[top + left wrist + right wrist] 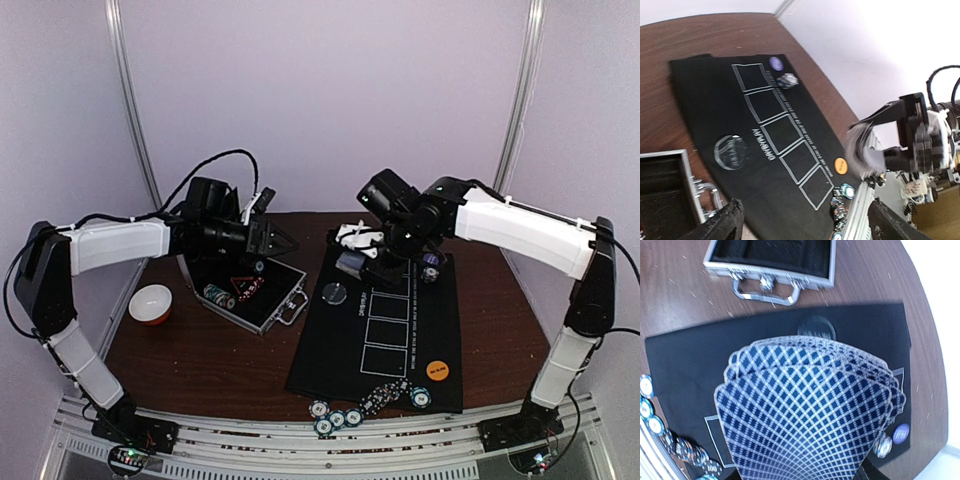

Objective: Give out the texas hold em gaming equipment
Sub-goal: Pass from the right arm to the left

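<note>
My right gripper is shut on a fanned deck of blue-diamond-backed playing cards and holds it above the far end of the black felt mat. The cards hide its fingers in the right wrist view. My left gripper is open and empty, above the open silver case. Several striped poker chips lie at the mat's near edge. An orange disc lies near them. A purple disc and one chip lie at the mat's far right. A dark round disc lies on the mat's left.
The silver case holds a roll of teal chips and dark chips. A red-and-white bowl stands left of the case on the brown table. The mat has several white outlined boxes.
</note>
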Robot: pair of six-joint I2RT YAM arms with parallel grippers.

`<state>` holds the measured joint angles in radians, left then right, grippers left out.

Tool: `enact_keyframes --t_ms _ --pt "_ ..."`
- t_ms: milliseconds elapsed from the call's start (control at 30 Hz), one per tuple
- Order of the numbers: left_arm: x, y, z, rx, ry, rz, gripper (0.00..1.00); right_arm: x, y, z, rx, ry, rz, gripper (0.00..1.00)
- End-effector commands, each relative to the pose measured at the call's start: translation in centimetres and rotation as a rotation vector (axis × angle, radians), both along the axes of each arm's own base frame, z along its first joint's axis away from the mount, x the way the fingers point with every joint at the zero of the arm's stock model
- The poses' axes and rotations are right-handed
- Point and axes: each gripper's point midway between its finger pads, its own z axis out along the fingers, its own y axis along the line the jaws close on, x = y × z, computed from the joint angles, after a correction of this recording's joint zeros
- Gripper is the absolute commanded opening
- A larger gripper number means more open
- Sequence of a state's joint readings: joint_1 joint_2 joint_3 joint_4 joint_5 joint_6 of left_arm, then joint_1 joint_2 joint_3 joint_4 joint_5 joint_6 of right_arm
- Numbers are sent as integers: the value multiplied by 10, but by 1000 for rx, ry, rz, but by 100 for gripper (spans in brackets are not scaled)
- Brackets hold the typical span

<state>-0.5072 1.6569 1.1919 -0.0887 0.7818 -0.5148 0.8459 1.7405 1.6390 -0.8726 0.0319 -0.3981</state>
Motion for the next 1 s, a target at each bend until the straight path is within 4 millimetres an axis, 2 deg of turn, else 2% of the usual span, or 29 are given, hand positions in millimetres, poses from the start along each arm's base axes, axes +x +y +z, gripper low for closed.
enact_keyframes --t_ms 0,167,300,367,500,667,867,967 --pt "-14 -15 27 -119 -61 -81 92 -10 35 9 -54 -40 130 47" --pt "-26 -19 28 -133 -73 -123 98 -19 71 18 -56 -73 230 47" --pt "-31 -20 22 -123 -63 -134 98 -23 87 21 -62 -92 273 47" --pt "-32 -19 18 -113 -61 -136 94 -24 92 23 -55 -94 282 47" --pt "-37 -19 18 -112 -64 -159 89 -23 97 22 -57 -102 288 47" --pt "-44 -22 21 -123 -73 -196 88 -19 97 18 -72 -108 282 47" --pt "-45 -23 31 -142 -89 -216 97 -17 97 16 -80 -117 275 47" --pt "-46 -23 28 -139 -84 -222 98 -16 97 18 -81 -124 273 47"
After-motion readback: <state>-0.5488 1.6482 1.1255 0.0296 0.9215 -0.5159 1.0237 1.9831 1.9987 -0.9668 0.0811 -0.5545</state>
